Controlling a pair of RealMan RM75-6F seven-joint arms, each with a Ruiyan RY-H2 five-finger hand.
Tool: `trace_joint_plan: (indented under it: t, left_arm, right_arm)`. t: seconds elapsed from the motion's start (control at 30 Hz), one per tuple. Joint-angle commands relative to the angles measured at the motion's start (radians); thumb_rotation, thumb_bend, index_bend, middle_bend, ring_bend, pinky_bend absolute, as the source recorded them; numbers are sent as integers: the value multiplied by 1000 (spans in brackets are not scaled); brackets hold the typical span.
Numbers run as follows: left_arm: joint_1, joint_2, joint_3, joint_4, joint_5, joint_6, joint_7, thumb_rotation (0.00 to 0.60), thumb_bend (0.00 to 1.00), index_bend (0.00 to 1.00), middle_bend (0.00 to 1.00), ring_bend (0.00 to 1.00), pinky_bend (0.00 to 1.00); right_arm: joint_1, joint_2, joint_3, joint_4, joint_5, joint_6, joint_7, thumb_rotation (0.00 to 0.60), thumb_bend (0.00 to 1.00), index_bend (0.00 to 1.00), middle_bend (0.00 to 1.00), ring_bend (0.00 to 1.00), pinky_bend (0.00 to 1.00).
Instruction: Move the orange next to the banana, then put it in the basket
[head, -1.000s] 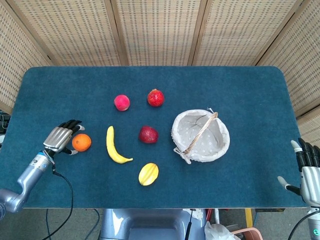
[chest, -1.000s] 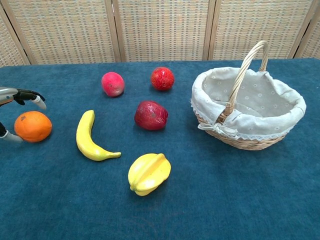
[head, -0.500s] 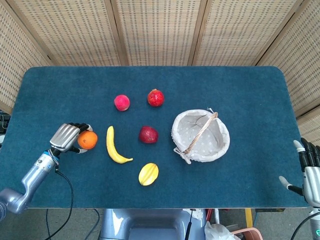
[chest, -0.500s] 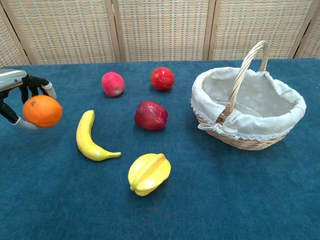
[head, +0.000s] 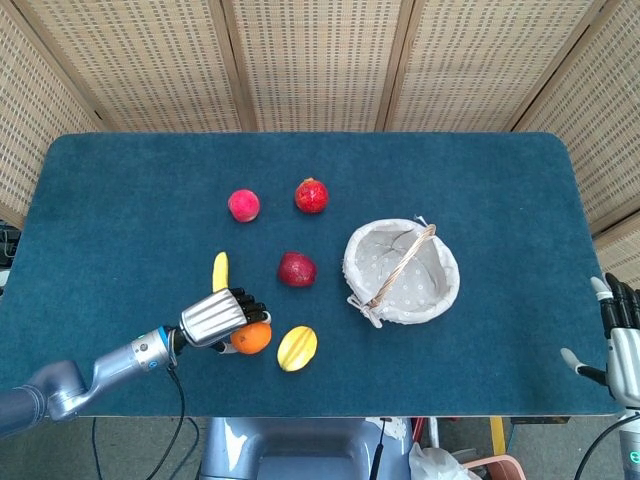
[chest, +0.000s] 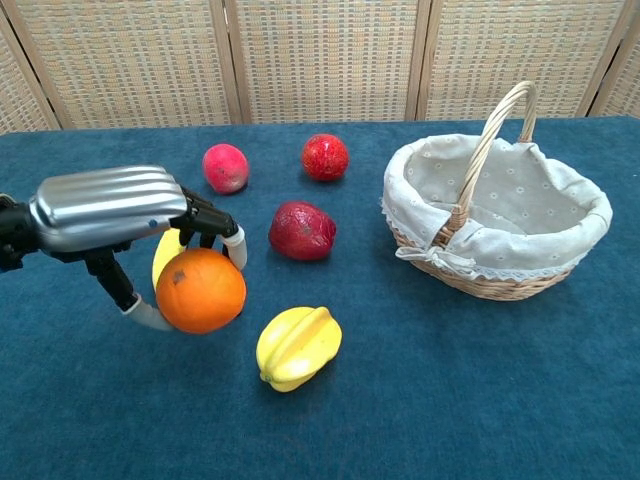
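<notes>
Left hand (chest: 115, 215) has carried the orange (chest: 200, 290) rightward, seemingly over the banana (head: 220, 271).

The head view looks steeply down on the whole table (head: 120, 180); the chest view faces it low and close.

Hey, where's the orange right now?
The orange is held in the left robot hand, over the banana and just left of the yellow starfruit.

Left hand (head: 215, 318) and orange (head: 251, 338) hide most of the banana (head: 220, 270), seemingly
</notes>
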Motion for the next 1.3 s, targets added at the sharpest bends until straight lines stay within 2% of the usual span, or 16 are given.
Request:
trace_joint_plan:
  t: [0.03, 0.3, 0.4, 0.47, 0.53, 0.6, 0.67, 0.77, 1.0, 1.17, 1.3]
  left_arm:
    - [-35, -43, 38, 64, 36, -24, -5, 600, 0, 562, 515, 424, 470]
    - [-54, -108, 58, 199, 22, -14, -37, 600, 0, 561, 507, 424, 458]
    - [-58, -130, 62, 229, 14, -11, -48, 600, 0, 541, 451, 418, 422]
    - [-61, -143, 66, 246, 7, -15, -49, 600, 0, 441, 347, 338, 341]
    - [-63, -146, 71, 248, -1, -18, -45, 600, 0, 181, 130, 116, 183]
    - [-63, -144, 71, 246, 1, 2, -38, 600, 0, 25, 16, 9, 66]
    - [-58, -138, 70, 237, 1, 33, -47, 600, 0, 0, 0, 0, 9]
    - [-35, -77, 57, 172, -10, 130, -52, 600, 0, 0, 0, 0, 0]
    - [54, 88, 9, -14, -134, 217, -10, 600, 0, 0, 0, 0, 0]
    - [173, 174, -23, -116, -288, 269, -1, 600, 0, 0, 0, 0, 0]
    - [283, 283, -55, -275, -496, 257, 96, 600, 0, 0, 0, 0, 0]
  right_arm:
    - [1, -2, 5, 5, 16, -5, -3, 600, 0, 0, 0, 0, 0]
    - [-3, -4, 9, 11, 37, -7, -3, 600, 0, 0, 0, 0, 0]
    - [-3, -4, 10, 12, 38, -5, -4, 600, 0, 0, 0, 0, 0]
    - [-3, -4, 9, 11, 38, -6, -4, 600, 0, 0, 0, 0, 0]
    - [-2, -4, 9, 11, 38, -7, -6, 600, 0, 0, 0, 0, 0]
    - [-2, -4, 8, 10, 36, -7, -7, 600, 0, 0, 0, 0, 0]
    - [-2, -4, 8, 10, 33, -6, -7, 600, 0, 0, 0, 0, 0]
    - [-2, -3, 4, 7, 26, -5, -6, 600, 0, 0, 0, 0, 0]
    - [1, -5, -4, 5, 7, -9, -9, 600, 0, 0, 0, 0, 0]
    - [5, -11, -7, 8, 2, -11, -19, 600, 0, 0, 0, 0, 0]
    - [11, -20, -11, 6, -1, -19, -43, 600, 0, 0, 0, 0, 0]
